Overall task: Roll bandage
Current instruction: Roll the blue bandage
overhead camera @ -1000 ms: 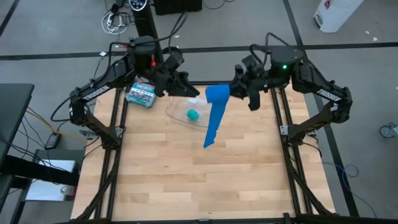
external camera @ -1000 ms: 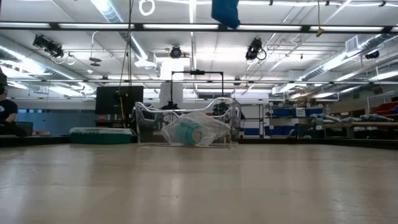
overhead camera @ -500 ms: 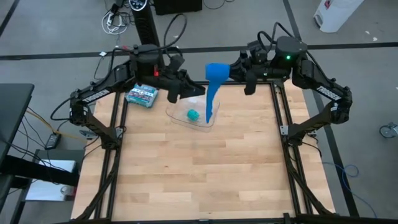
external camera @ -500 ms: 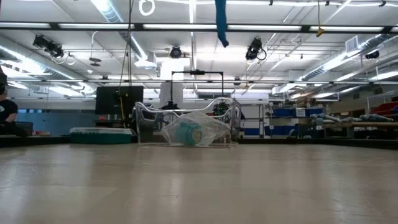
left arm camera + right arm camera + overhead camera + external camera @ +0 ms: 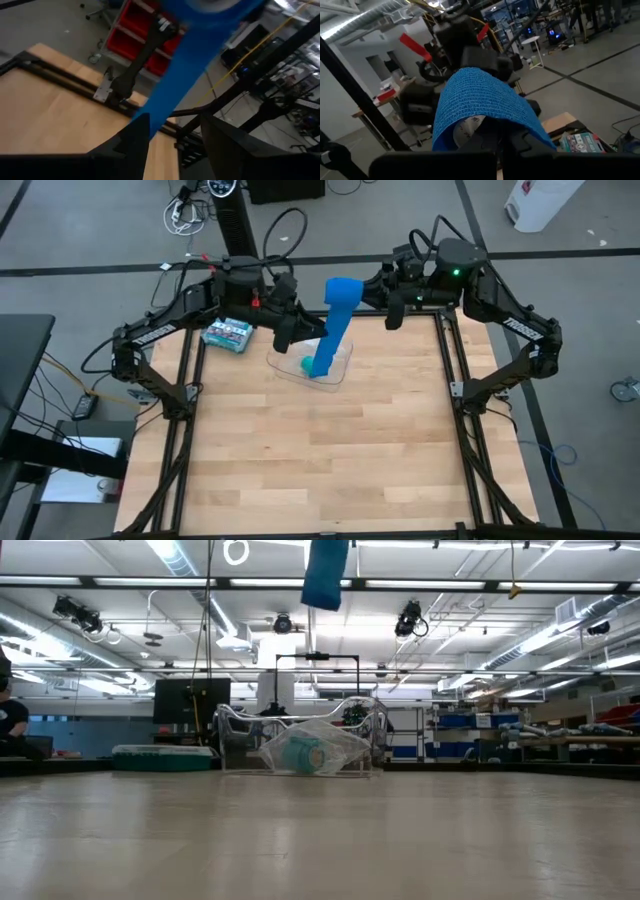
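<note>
Your right gripper (image 5: 372,288) holds the top end of the bandage (image 5: 331,328) high above the far edge of the table (image 5: 320,450), its fingers clamped fully shut on the fabric draped over them. The blue strip hangs down from there, and seen from above its loose tail lies over the clear plastic tray (image 5: 283,362) that holds the small teal roll (image 5: 306,365).

Your left gripper (image 5: 284,332) is closing in just beside the hanging strip with its fingers about half open, holding nothing; in its wrist view the fabric passes close in front of them.

Watch three things, as I judge it. The free tail may swing as you move, so a left-hand closure could miss or catch only an edge. The tail could drag into the tray and snag it. And the soft strip may twist, giving a skewed roll.
</note>
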Controlling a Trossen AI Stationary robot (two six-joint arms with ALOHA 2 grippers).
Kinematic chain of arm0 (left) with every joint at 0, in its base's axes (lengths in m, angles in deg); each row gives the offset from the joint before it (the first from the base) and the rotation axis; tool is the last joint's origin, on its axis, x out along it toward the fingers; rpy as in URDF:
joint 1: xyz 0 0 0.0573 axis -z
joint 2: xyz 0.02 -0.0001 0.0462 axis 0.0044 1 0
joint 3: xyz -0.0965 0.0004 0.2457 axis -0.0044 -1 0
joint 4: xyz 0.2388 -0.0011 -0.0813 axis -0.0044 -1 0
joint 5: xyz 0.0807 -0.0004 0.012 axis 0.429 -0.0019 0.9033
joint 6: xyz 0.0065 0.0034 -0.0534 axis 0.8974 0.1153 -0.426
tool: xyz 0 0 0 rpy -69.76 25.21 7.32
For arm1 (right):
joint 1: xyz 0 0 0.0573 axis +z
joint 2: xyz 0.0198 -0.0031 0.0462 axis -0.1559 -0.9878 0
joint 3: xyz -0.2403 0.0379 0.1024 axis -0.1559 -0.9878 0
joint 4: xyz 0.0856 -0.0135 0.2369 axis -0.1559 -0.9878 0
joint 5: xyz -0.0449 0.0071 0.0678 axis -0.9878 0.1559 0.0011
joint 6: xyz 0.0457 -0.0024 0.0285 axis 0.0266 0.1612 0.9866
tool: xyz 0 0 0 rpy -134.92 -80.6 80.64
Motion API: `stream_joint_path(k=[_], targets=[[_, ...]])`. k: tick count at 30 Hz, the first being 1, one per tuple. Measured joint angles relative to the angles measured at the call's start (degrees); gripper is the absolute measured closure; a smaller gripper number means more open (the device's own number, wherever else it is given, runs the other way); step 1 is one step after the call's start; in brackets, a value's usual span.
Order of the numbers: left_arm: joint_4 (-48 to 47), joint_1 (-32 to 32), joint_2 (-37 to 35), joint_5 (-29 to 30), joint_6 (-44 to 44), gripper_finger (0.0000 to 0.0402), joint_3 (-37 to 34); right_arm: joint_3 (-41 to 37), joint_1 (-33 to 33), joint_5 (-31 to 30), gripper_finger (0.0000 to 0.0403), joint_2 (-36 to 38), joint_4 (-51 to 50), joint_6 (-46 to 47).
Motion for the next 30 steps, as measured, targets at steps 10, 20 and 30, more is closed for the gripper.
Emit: stream_joint_path(k=[10,20,30], targets=[[-1.03,0.01,0.02,7.66,-0.03,0.0225,-0.02,0.0,0.46,-2.2,0.0403,-0.08,2.21,1.47],[-0.34,0.36,1.39,9.48,-3.08,0.0311,-0.04,0.0,1.35,-3.76,0.0403,-0.08,2.23,1.5],[4.4,0.68,1.62,3.61,-6.69,0.0396,-0.11,-0.02,0.27,-4.24,0.0403,0.02,0.04,1.3]])
